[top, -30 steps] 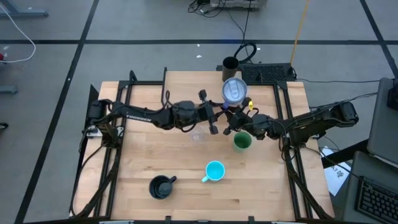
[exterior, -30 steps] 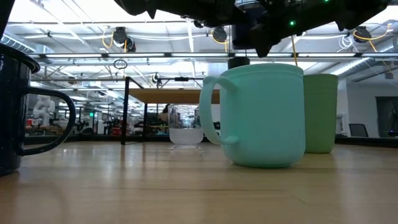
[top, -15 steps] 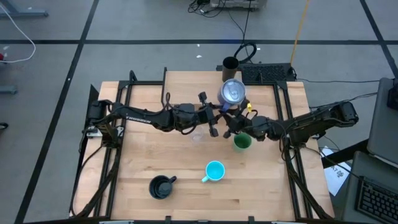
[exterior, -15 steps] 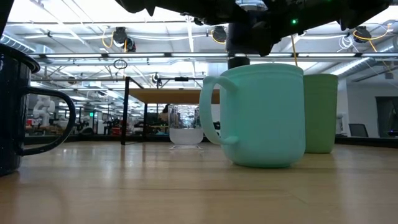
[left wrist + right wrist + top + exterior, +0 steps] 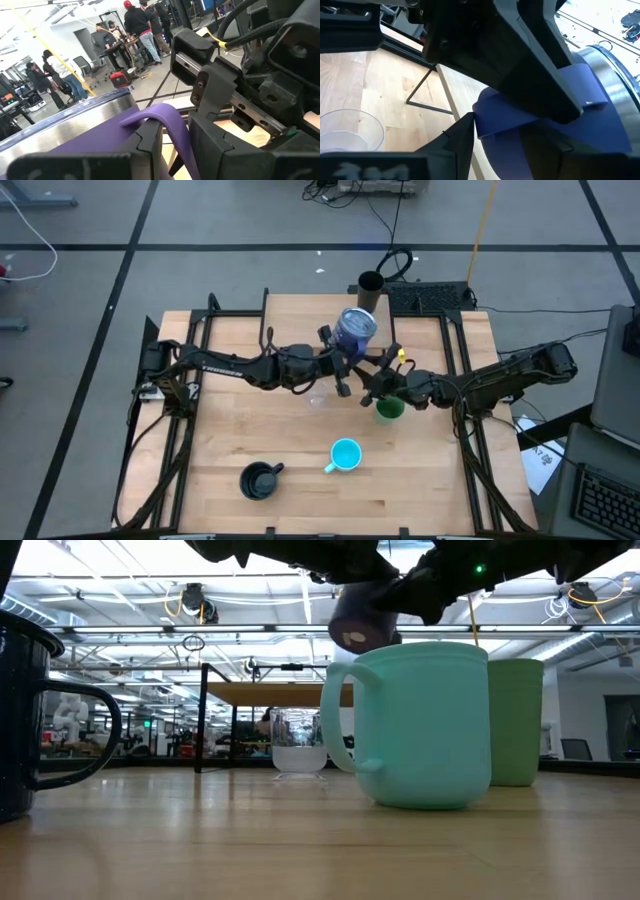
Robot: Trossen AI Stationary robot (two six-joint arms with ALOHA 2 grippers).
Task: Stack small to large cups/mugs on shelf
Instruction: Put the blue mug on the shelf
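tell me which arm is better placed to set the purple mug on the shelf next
Left. The left gripper holds the blue-purple mug tipped in the air beside the shelf. The right gripper crowds the same mug, just above the green cup; whether it grips cannot be told.

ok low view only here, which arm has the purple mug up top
observer: the left gripper. its wrist view shows the mug's handle between its fingers
operator: where's the right one
observer: the right gripper is close beside the mug, near the green cup in the high view
operator: mug upright?
observer: no, from above it's tilted, with the silvery top showing
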